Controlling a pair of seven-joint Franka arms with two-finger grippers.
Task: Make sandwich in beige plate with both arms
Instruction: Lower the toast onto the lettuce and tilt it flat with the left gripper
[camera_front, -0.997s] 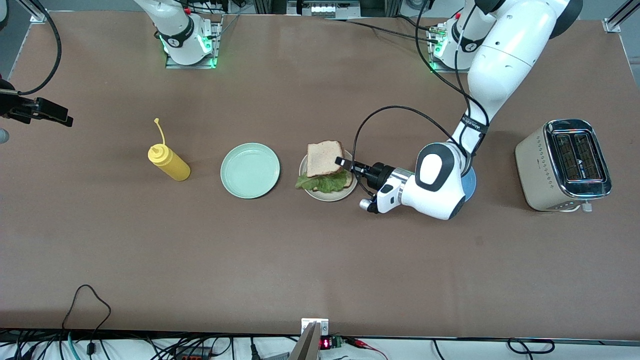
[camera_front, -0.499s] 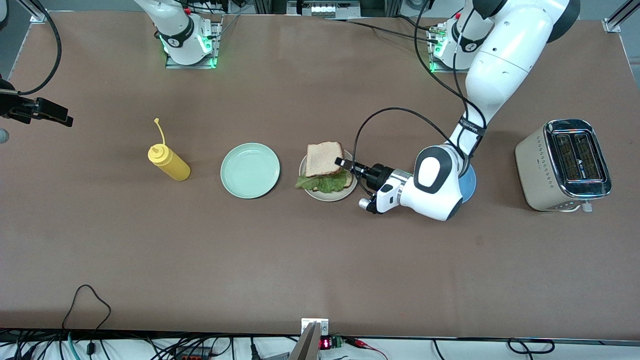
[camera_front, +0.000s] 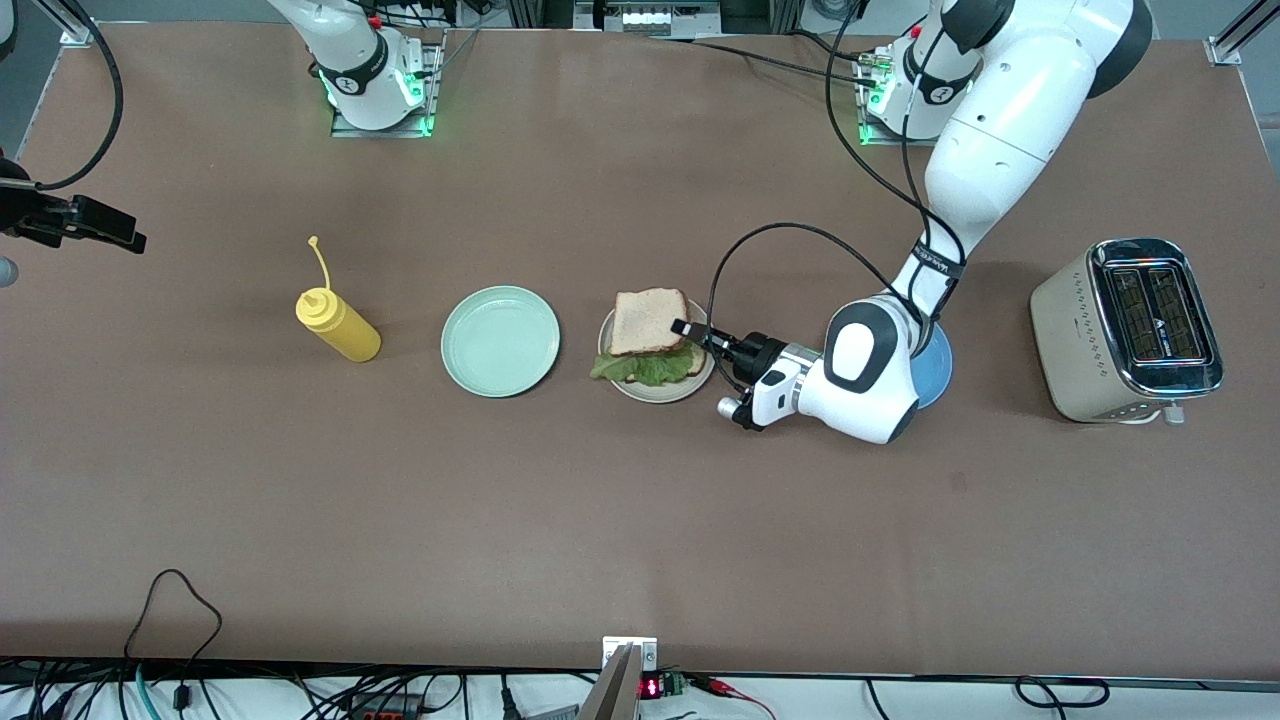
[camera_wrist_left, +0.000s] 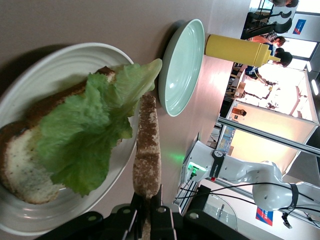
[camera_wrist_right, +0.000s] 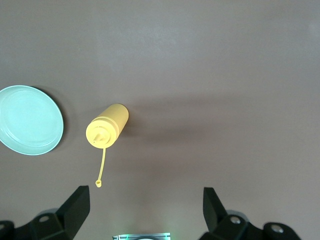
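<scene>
The beige plate (camera_front: 662, 393) (camera_wrist_left: 65, 55) sits mid-table and holds a bread slice (camera_wrist_left: 20, 167) with a ruffled green lettuce leaf (camera_front: 645, 368) (camera_wrist_left: 85, 135) on it. A second bread slice (camera_front: 648, 320) (camera_wrist_left: 146, 150) hangs tilted over the lettuce. My left gripper (camera_front: 683, 328) (camera_wrist_left: 148, 200) is shut on that slice's crust edge, at the side toward the left arm's end. My right gripper (camera_front: 105, 225) (camera_wrist_right: 145, 200) waits open and empty, high above the right arm's end of the table.
A mint-green plate (camera_front: 500, 340) (camera_wrist_right: 27, 120) lies beside the beige plate, with a yellow squeeze bottle (camera_front: 338, 325) (camera_wrist_right: 107, 131) further toward the right arm's end. A blue plate (camera_front: 935, 365) lies under the left arm, and a toaster (camera_front: 1125, 330) stands at the left arm's end.
My left gripper has carried the held bread slice slightly lower over the lettuce and further onto the plate. The right arm has not moved.
</scene>
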